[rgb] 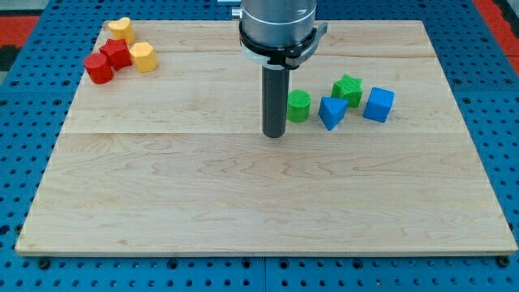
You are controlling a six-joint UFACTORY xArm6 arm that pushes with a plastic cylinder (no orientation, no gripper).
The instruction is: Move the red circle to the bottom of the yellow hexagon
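The red circle [98,69] lies at the board's top left, touching a red star-shaped block [116,54] on its upper right. The yellow hexagon [143,57] sits just right of the red star. A yellow heart-like block [122,30] lies above them. My tip [275,134] rests on the board near the middle, far to the right of the red circle and just left of a green circle [299,106].
A blue triangle [332,112], a green star-shaped block [347,88] and a blue cube [379,105] lie in a cluster right of the green circle. The wooden board [259,203] sits on a blue perforated table.
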